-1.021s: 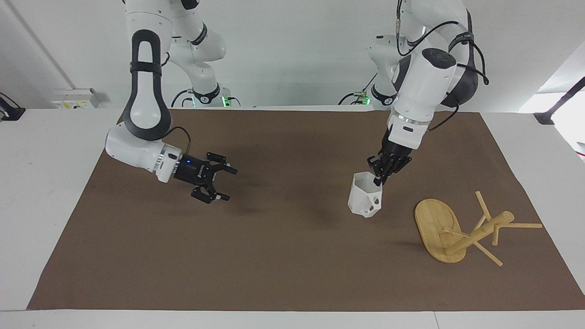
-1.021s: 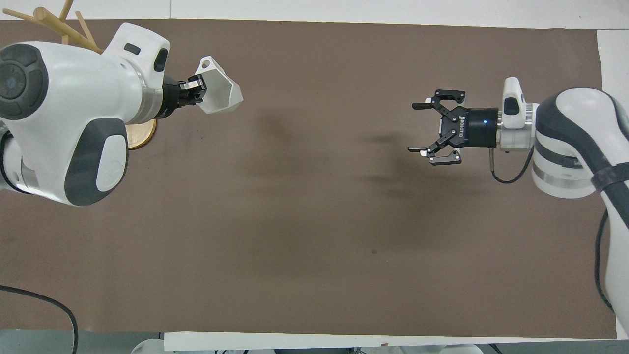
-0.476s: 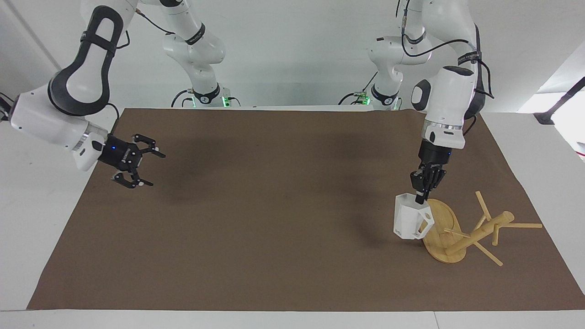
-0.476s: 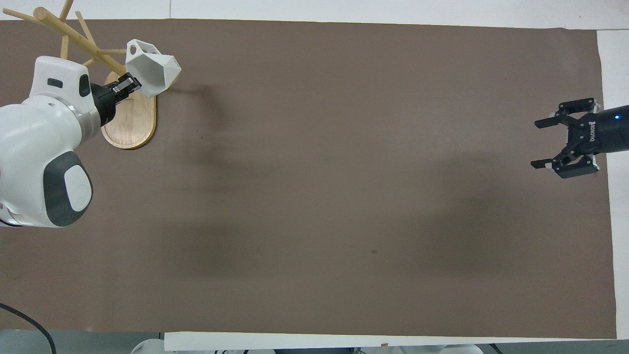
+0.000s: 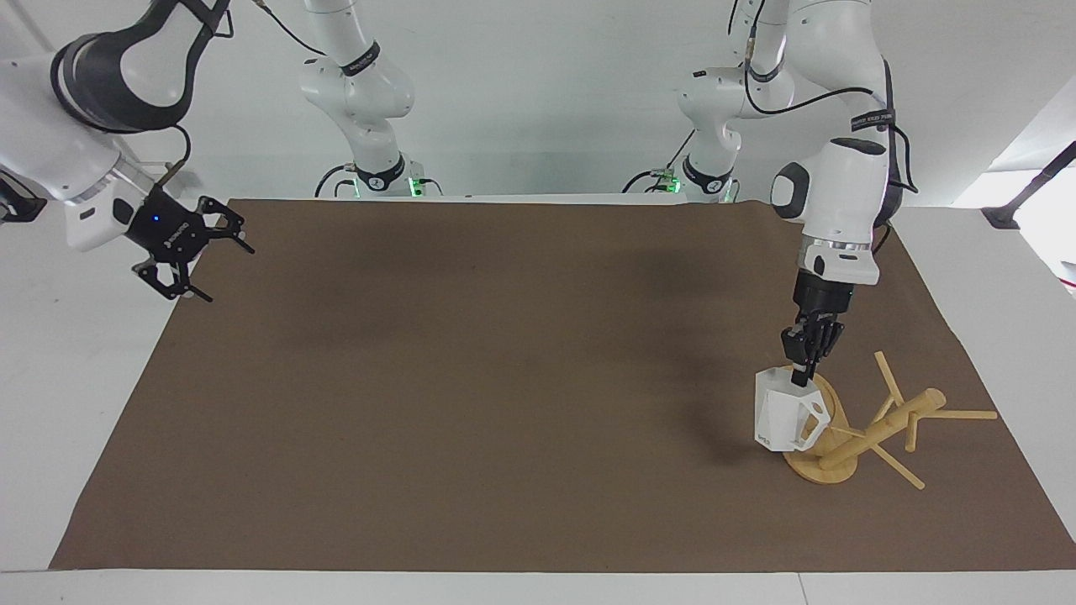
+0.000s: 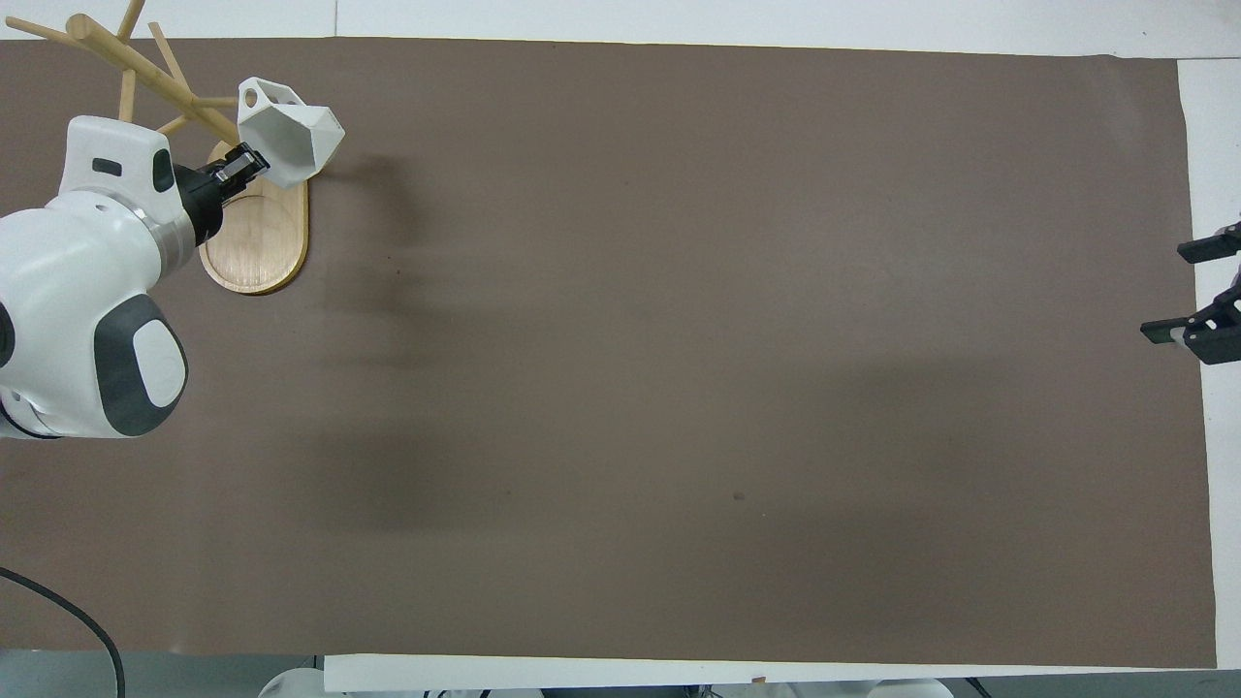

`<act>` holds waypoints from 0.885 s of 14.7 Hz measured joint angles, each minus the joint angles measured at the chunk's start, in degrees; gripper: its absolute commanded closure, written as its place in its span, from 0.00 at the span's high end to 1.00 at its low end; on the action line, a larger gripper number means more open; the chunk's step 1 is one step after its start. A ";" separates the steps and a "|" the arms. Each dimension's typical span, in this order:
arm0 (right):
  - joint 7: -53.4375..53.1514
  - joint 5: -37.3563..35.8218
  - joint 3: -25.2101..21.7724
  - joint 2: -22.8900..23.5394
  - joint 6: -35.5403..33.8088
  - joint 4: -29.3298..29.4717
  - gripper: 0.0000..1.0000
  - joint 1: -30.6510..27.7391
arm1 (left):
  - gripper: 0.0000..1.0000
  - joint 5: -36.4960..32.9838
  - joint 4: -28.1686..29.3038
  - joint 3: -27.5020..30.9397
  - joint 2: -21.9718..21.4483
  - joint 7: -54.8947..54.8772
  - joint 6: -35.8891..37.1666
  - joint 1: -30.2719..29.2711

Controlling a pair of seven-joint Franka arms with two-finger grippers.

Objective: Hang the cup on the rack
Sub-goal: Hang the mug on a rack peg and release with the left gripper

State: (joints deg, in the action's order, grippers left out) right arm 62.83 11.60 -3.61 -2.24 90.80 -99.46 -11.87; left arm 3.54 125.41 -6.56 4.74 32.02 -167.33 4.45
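Cup (image 5: 786, 412): white, faceted, held tilted by its rim over the oval base.
Rack (image 5: 874, 427): bamboo mug tree, standing upright on the brown mat (image 5: 504, 378), at the left arm's end.
Left gripper (image 5: 809, 363): clamped on the cup's rim.
Right gripper (image 5: 197, 256): fingers spread, holding nothing, over the mat's edge.

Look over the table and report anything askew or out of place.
The rack has not toppled: its post stands upright on the brown mat, its oval base flat at the left arm's end. The left gripper holds the cup above that base. The right gripper moves away, open.
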 measured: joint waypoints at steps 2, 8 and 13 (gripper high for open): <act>-14.65 -3.84 0.15 -1.18 -6.58 3.13 1.00 2.50 | 0.00 0.00 -0.05 0.01 0.27 -0.23 -0.26 -0.35; -42.99 -9.01 1.07 -0.98 -12.17 6.24 1.00 5.77 | 0.01 -0.01 -0.15 0.07 0.34 -0.90 -0.30 -2.13; -54.08 -13.33 0.35 -0.69 -12.73 7.12 1.00 11.25 | 0.31 0.08 -0.41 0.10 0.37 -0.93 -0.30 -3.19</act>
State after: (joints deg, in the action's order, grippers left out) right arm 8.75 -1.74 -3.26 -2.93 78.07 -92.33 -0.61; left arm 3.62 125.01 -6.47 5.11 31.09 -167.63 1.26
